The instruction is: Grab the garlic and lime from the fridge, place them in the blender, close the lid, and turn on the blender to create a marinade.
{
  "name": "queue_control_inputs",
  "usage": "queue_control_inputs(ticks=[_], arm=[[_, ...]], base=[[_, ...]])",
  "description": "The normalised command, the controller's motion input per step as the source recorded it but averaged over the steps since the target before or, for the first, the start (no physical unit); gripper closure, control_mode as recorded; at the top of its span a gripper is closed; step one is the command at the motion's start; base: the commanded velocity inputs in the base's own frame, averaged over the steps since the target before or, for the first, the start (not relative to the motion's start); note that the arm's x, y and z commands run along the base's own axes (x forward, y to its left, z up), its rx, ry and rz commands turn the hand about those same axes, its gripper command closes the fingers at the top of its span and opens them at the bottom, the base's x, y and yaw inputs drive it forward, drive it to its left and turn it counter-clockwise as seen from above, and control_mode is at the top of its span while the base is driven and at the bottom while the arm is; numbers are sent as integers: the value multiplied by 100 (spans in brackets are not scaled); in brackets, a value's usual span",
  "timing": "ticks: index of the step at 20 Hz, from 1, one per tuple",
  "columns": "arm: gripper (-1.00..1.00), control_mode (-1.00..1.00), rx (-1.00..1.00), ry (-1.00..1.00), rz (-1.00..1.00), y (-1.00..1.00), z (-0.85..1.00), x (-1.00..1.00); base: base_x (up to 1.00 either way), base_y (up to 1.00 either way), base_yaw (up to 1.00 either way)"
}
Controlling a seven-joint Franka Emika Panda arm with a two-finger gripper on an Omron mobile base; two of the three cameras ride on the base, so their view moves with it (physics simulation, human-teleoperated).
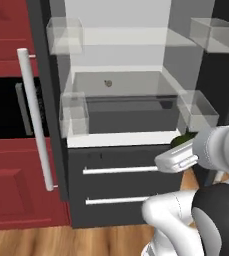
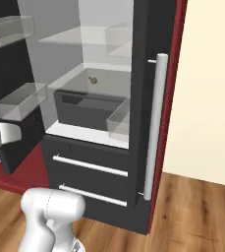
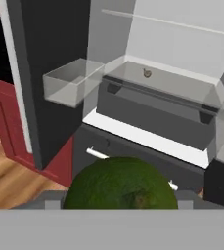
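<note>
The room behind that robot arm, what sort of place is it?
Most likely a home kitchen, computer-rendered. An open fridge with clear door bins and white-handled drawers faces the arm, red cabinets stand beside it, and the floor is wood. A tiny garlic sits on a shelf, and a lime lies right at the gripper.

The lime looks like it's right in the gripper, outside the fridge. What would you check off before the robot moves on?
1. Lime sits between the gripper's fingers: ok, it fills the bottom of the hand view, right at the gripper.
2. Firm grip on the lime: cannot tell, the contact is hidden.
3. Lime out of the fridge: ok, it is in front of the open compartment, above the drawers.
4. Garlic located: ok, a small tan lump on the shelf deep inside.
5. Fridge doors open for the return trip: ok, both stand open.
6. Blender ready, lid off: cannot tell.
</note>
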Motion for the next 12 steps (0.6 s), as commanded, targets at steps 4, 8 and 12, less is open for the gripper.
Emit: queue_control_inputs(ticks=[4,8,12], arm=[[100,100,0,0,0,0,0,0],[100,100,0,0,0,0,0,0],[100,100,0,0,0,0,0,0]], base=[[-62,-1,54],[-54,0,70],[-31,0,75]])
